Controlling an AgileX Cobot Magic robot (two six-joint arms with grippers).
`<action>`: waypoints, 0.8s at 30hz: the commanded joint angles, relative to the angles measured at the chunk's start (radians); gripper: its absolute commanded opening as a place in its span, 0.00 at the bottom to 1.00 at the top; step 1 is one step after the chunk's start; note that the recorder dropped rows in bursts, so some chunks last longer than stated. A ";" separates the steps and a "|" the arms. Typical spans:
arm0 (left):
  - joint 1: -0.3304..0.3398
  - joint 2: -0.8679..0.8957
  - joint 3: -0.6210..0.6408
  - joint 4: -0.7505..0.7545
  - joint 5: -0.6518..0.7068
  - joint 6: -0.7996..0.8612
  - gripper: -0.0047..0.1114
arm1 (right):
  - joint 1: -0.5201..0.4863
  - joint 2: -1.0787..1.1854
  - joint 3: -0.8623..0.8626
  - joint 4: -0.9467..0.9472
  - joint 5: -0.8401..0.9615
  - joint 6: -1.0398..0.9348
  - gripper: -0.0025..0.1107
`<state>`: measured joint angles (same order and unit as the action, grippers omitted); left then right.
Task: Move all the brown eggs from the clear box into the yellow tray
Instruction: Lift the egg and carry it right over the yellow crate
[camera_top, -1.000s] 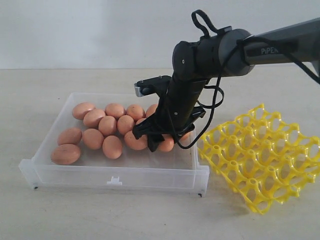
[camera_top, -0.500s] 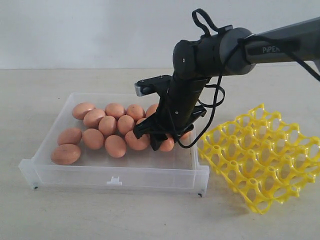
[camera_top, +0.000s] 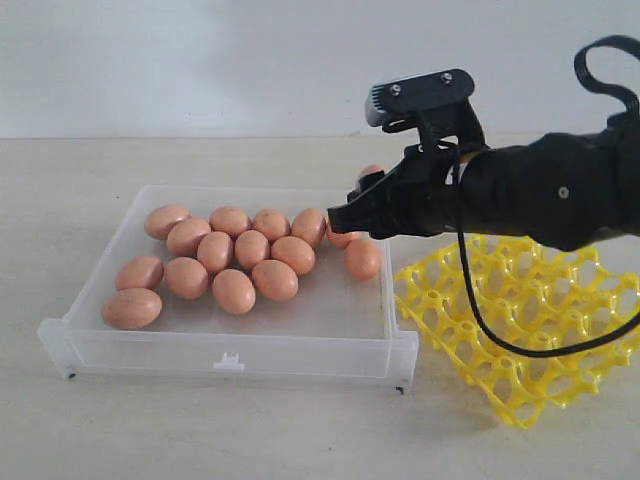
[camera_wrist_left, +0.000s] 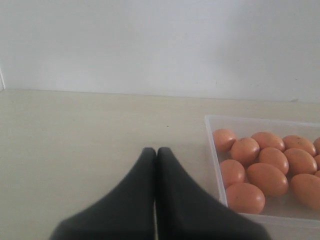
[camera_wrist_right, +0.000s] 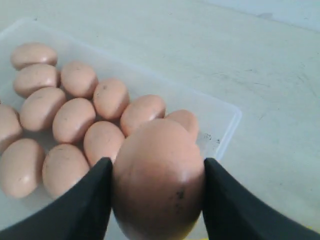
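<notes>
One brown egg (camera_wrist_right: 157, 200) sat clamped between the two black fingers of the right gripper (camera_wrist_right: 156, 167), with its lower end cut off by the frame edge in the right wrist view. In the exterior view that egg was almost wholly hidden behind the near finger, held above the far right corner of the clear box (camera_top: 240, 352). Fourteen more brown eggs (camera_top: 233, 291) lay plainly in the box, clustered mostly toward its back and left. A fifteenth was half hidden behind the gripper's tip. Part of the yellow tray (camera_top: 520, 340), just right of the box on the counter (camera_top: 200, 430), was covered by the arm and cut off by the picture's edge. Outside the exterior view, the left gripper (camera_wrist_left: 155, 152) hung over the counter beside the box, its fingers pressed together.
</notes>
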<state>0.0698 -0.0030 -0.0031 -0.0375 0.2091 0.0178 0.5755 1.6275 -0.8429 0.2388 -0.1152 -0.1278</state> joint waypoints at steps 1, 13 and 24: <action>0.001 0.003 0.003 0.002 -0.006 0.002 0.00 | -0.023 0.002 0.080 0.047 -0.165 -0.011 0.07; 0.001 0.003 0.003 0.002 -0.006 0.002 0.00 | -0.049 0.002 0.214 0.120 -0.240 -0.096 0.07; 0.001 0.003 0.003 0.002 -0.006 0.002 0.00 | -0.049 0.103 0.214 0.120 -0.291 -0.118 0.07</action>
<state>0.0698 -0.0030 -0.0031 -0.0375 0.2091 0.0178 0.5309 1.7269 -0.6336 0.3607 -0.3833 -0.2342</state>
